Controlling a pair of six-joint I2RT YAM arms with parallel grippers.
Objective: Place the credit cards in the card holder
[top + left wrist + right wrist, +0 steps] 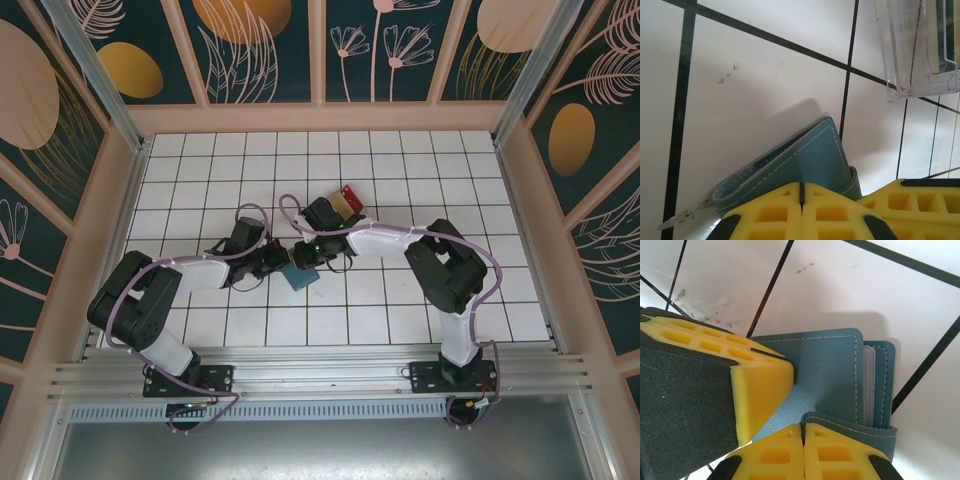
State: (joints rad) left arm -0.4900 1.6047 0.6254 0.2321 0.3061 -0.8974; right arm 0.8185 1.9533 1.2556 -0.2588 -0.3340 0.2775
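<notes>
Top external: both my arms reach in to mid-table and meet over the teal wallet (299, 279), which lies on the white tiles (400, 160). My left gripper (280, 266) comes at it from the left and my right gripper (306, 262) from the far right side, and the two almost touch. The clear box (340, 207) sits farther back and to the right, apart from the wallet, just beyond my right wrist. A red card (350, 192) shows at the box's far edge. Whether it is inside the box or lying against it, I cannot tell from here.

Left wrist: my left fingers (765, 217) are pressed together with the seam closed. The wallet's stitched cover (812, 155) runs in under their tips, so this hand is clamped on the wallet. The wallet throws a shadow on the tile behind it. One yellow finger of the right gripper shows at lower right, just beside the wallet's fold. The clear plastic box stands at upper right on the tiles, well apart from the wallet. Something dark with a pale strip shows through its wall, too distorted to name.

Right wrist: my right fingers (840, 457) are closed tight, pinching a flap of the wallet (825, 375) at its near edge. The wallet is partly open, with pale leaves showing between the covers at the right edge. The left gripper's finger (760, 385), yellow on black, presses against the cover from the left.
</notes>
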